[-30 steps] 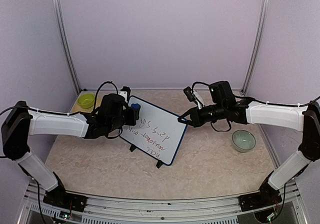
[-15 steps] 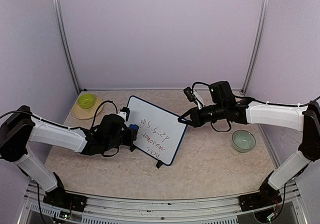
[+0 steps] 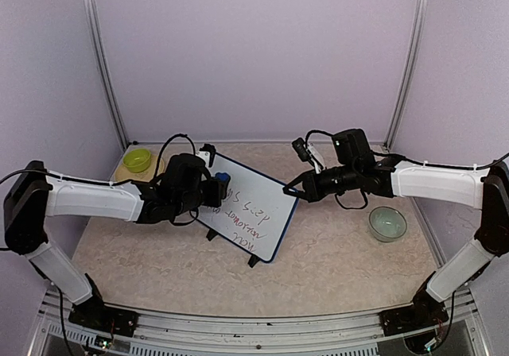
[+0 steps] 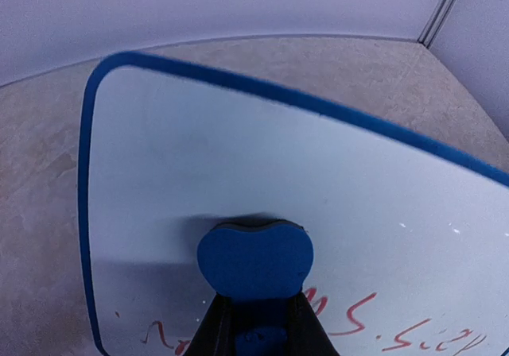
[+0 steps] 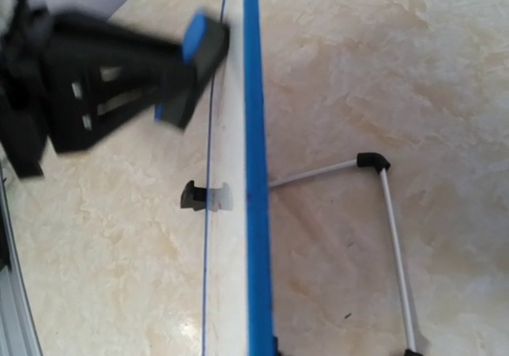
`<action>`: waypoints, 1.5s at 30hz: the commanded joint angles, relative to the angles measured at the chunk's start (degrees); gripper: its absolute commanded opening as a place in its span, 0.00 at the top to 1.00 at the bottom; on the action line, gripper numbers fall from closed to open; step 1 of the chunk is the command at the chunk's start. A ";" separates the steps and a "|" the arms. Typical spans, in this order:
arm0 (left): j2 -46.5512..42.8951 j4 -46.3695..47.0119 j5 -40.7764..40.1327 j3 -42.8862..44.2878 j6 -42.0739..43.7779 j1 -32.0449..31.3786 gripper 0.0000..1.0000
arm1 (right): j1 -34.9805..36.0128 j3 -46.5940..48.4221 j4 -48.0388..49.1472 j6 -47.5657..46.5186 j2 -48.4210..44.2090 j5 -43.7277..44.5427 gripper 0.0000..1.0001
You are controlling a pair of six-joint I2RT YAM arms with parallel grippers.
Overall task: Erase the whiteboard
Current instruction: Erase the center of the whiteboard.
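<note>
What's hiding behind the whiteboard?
A thin metal leg with a black corner stands behind the whiteboard on the table. From above, the board covers most of it.

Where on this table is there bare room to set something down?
The near table strip, between whiteboard and front edge, is bare; so is the stretch between whiteboard and pale green bowl. Crowded: far-left corner, with yellow bowl and left gripper.

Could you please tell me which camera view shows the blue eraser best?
The left wrist view: the blue eraser fills the lower centre, sharp, gripped by the left end effector and apparently against the whiteboard. The top external view shows it only as a small blue spot; the right wrist view shows a blurred blue edge.
</note>
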 commanded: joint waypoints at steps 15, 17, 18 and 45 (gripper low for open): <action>-1.00 2.18 2.64 -10.20 -2.61 -0.68 0.83 | 1.66 0.50 -4.77 -5.09 2.45 -2.23 1.00; -1.03 2.59 2.61 -11.58 -3.10 -0.81 0.83 | 1.64 0.60 -4.53 -4.96 2.68 -2.40 1.00; -0.91 2.71 2.51 -11.93 -3.20 -0.77 0.83 | 1.64 0.61 -4.26 -4.83 2.87 -2.49 1.00; 0.22 2.85 2.04 -3.82 0.26 0.19 0.83 | 1.90 0.00 -4.50 -4.97 2.86 -2.02 1.00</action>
